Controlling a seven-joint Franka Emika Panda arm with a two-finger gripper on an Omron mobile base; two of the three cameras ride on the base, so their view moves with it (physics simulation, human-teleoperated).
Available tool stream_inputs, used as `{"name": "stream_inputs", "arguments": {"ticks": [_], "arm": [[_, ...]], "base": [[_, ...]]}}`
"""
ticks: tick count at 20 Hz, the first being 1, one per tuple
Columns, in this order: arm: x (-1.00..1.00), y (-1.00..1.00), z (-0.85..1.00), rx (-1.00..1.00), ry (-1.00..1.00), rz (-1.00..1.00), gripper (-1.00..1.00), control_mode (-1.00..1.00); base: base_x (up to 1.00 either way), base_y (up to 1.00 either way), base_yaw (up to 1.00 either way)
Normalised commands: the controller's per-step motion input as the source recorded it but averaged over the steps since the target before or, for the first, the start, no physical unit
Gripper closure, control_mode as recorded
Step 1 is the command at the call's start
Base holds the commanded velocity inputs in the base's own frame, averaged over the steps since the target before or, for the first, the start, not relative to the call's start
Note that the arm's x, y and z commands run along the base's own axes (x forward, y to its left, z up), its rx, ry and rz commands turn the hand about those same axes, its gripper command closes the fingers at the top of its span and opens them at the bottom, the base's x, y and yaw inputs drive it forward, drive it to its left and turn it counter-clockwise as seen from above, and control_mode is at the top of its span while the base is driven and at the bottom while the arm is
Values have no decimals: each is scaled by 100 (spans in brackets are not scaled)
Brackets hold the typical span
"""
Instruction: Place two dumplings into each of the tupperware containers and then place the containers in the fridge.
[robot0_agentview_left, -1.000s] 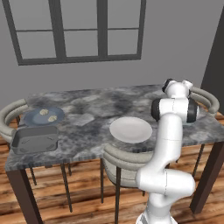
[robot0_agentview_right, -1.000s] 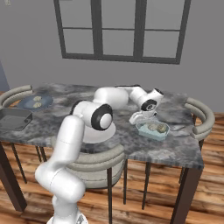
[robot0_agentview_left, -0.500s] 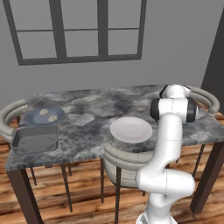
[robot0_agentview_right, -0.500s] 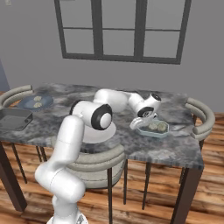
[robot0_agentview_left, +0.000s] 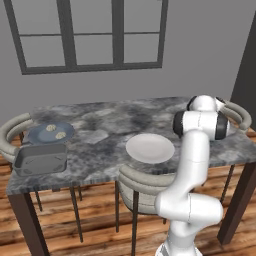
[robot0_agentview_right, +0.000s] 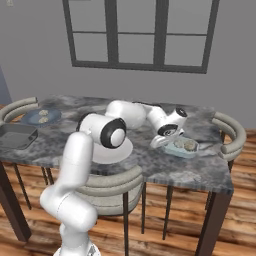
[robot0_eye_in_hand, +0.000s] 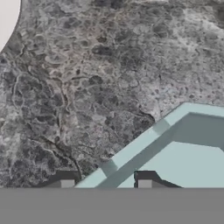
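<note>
On the right end of the marble table (robot0_agentview_right: 165, 167) sits the pale teal tub (robot0_agentview_right: 181, 148) with two dumplings (robot0_agentview_right: 185, 145) inside. At the far left, the dark grey tub (robot0_agentview_left: 41, 158) lies near the table's front edge, and just behind it a blue-grey plate (robot0_agentview_left: 50, 133) carries two more dumplings (robot0_agentview_left: 55, 131). A white plate (robot0_agentview_left: 150, 148) rests mid-table. The gripper (robot0_eye_in_hand: 105, 183) straddles the teal tub's rim, one finger outside the wall and one inside; whether the jaws pinch it I cannot tell.
</note>
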Motion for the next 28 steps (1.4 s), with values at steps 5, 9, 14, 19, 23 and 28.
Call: {"name": "stream_inputs", "arguments": {"ticks": [5,9,14,19,23,28], "arm": [[-85,-9,70,-10,-14,-11,100,-100],[-99,9,100,-8,-50,-9,100,-100],[-100,60,100,-12,-51,-2,100,-100],[-85,100,100,-20,-4,9,100,-100],[-81,93,100,-30,0,28,100,-100],[-81,73,52,-25,8,38,100,-100]], "base": [[0,0,0],[0,0,0],[0,0,0],[0,0,0],[0,0,0],[0,0,0]]}}
